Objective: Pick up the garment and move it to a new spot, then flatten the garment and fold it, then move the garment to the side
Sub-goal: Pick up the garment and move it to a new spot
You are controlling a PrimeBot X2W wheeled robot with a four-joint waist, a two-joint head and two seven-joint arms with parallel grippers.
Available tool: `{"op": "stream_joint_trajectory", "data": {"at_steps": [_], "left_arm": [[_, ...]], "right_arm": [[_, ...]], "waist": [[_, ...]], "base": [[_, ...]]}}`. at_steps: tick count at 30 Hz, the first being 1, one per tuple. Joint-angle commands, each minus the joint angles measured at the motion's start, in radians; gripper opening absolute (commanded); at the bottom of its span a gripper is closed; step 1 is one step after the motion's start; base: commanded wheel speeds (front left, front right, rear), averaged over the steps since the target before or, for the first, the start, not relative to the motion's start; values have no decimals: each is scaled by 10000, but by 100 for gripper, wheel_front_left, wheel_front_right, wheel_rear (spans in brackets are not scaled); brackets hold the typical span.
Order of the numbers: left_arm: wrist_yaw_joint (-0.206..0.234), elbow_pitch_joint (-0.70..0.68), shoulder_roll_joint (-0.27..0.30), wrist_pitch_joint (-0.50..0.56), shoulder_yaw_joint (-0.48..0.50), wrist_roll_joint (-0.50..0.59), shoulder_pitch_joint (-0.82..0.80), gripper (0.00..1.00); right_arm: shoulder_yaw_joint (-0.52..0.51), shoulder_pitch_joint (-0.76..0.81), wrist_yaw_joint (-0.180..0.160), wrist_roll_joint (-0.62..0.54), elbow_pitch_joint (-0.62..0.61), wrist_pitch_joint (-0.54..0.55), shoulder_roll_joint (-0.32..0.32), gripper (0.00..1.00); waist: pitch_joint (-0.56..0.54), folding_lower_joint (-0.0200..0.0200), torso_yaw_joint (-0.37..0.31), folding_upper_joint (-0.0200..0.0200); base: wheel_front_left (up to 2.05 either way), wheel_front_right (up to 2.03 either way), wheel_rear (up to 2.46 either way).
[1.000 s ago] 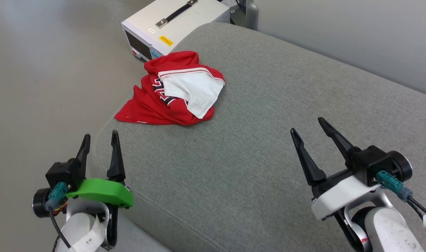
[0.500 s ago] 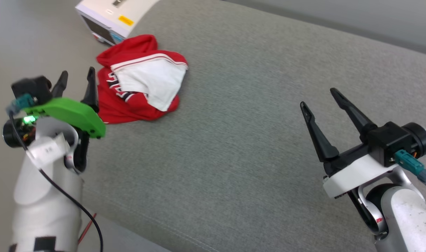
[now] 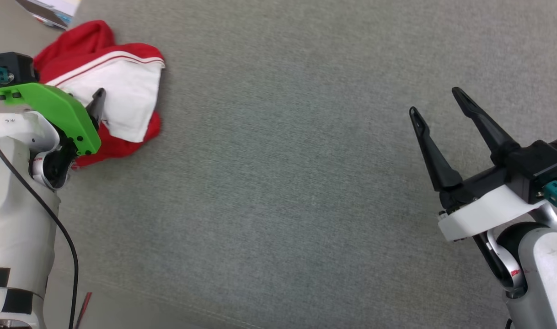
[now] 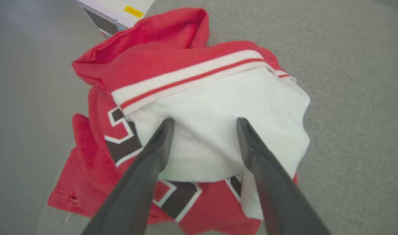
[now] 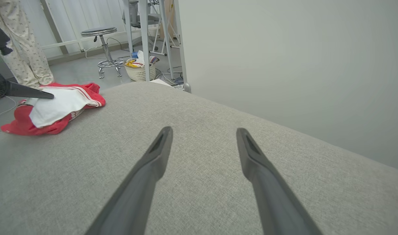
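Left wrist view: left claw (image 4: 204,120) hung wide over garment (image 4: 186,62) at cushion (image 4: 349,98) edge; looked soft, light, limp (pinch bunched white fold). Right claw (image 3: 435,99) wide, empty.

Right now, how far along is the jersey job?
Done: nothing. The garment lies crumpled near the left edge of the grey cushion, unfolded. In hand: the left gripper, open, is at the garment's white sleeve for the first pick, with no grip yet. The right gripper hangs open above bare cushion. Left: lift and relocate, flatten, fold, move aside.
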Motion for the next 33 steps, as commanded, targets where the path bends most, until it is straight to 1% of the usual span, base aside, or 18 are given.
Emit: {"op": "stream_joint_trajectory", "data": {"at_steps": [1, 6, 10, 11, 13, 14, 15, 16, 18, 21, 25, 27, 30, 33], "left_arm": [[-27, 77, 91, 140, -163, -265, -223, 100], [-28, 857, 241, 904, -698, -954, -310, 100], [-28, 1862, 278, 1934, -992, -1103, -340, 100], [12, 2052, 295, 2112, -1083, -1040, -361, 100], [281, 2432, 384, 2358, -1301, -790, -448, 100], [363, 2607, 347, 2509, -1373, -743, -502, 61], [396, 2650, 317, 2432, -1391, -719, -563, 35], [495, 2664, 313, 2143, -1371, -680, -648, 0], [593, 2776, 337, 1831, -1460, -531, -703, 0], [856, 2834, 396, 1029, -1367, -461, -833, 0], [1096, 2717, 552, -285, -1406, -173, -1004, 0], [1222, 2582, 648, -1111, -1412, -13, -1098, 0], [1296, 2429, 675, -2096, -1385, 103, -1201, 0], [1366, 2237, 561, -3021, -1489, 304, -1310, 0]], "right_arm": [[-33, -191, -7, 48, -85, 17, -62, 100], [71, -320, -7, 72, -237, 93, -139, 100], [123, -392, -7, 160, -325, 111, -161, 100], [112, -395, -7, 175, -334, 112, -158, 100], [80, -386, -7, 212, -342, 111, -145, 100], [59, -371, -7, 221, -335, 108, -145, 100], [41, -350, -7, 219, -325, 109, -145, 100], [38, -324, -7, 207, -319, 122, -143, 100], [80, -267, -7, 185, -315, 131, -95, 100], [81, -209, -7, 219, -259, 64, -28, 100], [34, -15, -7, 252, -13, -60, 152, 100], [-9, 129, -7, 273, 135, -143, 293, 100], [-120, 326, -7, 291, 331, -267, 489, 100], [-279, 569, -7, 269, 538, -410, 744, 100]], "waist": [[745, -2, -575, 0], [1051, -2, -683, 0], [1112, -2, -742, 0], [1115, -2, -747, 0], [1107, -2, -743, 0], [1084, -2, -726, 0], [1056, -2, -699, 0], [1009, -2, -668, 0], [834, -2, -625, 0], [514, -2, -537, 0], [-99, -2, -397, 0], [-439, -2, -331, 0], [-880, -2, -248, 0], [-1381, -2, -194, 0]], "base": [[0, 0, 0], [0, 0, 0], [0, 0, 0], [0, 0, 0], [0, 0, 0], [0, 0, 0], [0, 0, 0], [0, 0, 0], [0, 0, 0], [0, 0, 0], [0, 0, 0], [0, 0, 0], [0, 0, 0], [0, 0, 0]]}}
